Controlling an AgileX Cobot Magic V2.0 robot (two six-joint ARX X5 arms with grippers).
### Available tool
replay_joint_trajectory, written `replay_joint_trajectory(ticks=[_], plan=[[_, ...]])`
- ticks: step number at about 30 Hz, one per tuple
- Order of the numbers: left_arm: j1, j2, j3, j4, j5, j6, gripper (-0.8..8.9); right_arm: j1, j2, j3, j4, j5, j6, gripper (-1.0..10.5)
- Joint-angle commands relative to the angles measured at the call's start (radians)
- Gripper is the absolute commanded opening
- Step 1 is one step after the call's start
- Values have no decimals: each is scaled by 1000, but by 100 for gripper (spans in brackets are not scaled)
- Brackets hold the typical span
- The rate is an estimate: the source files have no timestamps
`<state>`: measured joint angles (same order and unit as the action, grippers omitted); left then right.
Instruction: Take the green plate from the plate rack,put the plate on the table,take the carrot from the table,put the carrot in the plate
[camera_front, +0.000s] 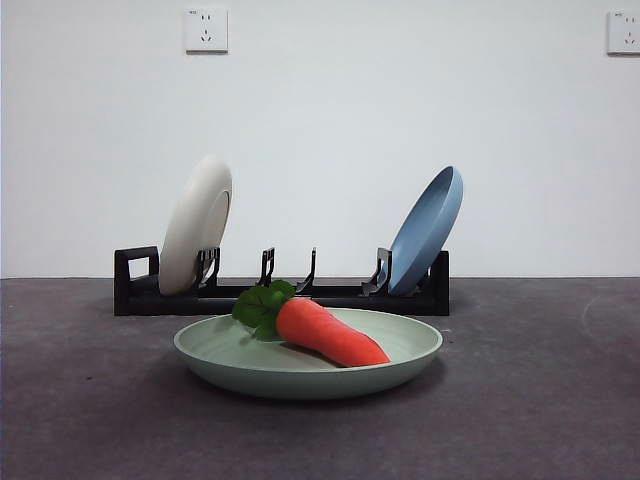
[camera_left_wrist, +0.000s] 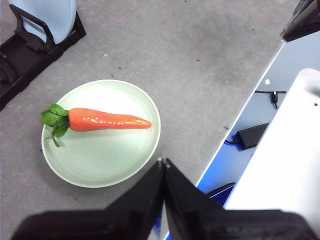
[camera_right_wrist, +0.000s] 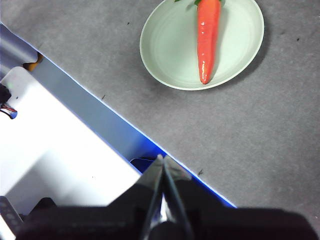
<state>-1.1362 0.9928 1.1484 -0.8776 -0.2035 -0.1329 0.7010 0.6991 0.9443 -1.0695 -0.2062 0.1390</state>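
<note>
The green plate (camera_front: 300, 368) lies flat on the table (camera_front: 540, 400) in front of the plate rack (camera_front: 280, 295). The carrot (camera_front: 328, 334) lies in the plate, its leaves toward the rack. The plate (camera_left_wrist: 100, 135) and the carrot (camera_left_wrist: 107, 120) also show in the left wrist view, and in the right wrist view the plate (camera_right_wrist: 172, 45) holds the carrot (camera_right_wrist: 207, 40). My left gripper (camera_left_wrist: 163, 162) is shut and empty, high above the table's edge. My right gripper (camera_right_wrist: 161, 159) is shut and empty, also high and away from the plate. Neither arm shows in the front view.
A cream-white plate (camera_front: 195, 225) stands in the rack's left end and a blue plate (camera_front: 428, 230) in its right end (camera_left_wrist: 47, 17). Past the table's edge are a white surface (camera_left_wrist: 285, 165) and cables (camera_left_wrist: 252, 135).
</note>
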Motion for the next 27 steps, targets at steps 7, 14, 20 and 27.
replay_joint_trajectory(ticks=[7,14,20,27], plan=[[13,-17,2,-1,-5,-1,-4,3,0,-4,5,3,2,1],[236,-76,0,131,2,108,-3,3,0,-4,5,3,2,1],[597,-174,-39,435,118,172,-3,3,0,-4,5,3,2,1],[921,-373,-245,734,223,233,-3,3,0,-4,5,3,2,1]])
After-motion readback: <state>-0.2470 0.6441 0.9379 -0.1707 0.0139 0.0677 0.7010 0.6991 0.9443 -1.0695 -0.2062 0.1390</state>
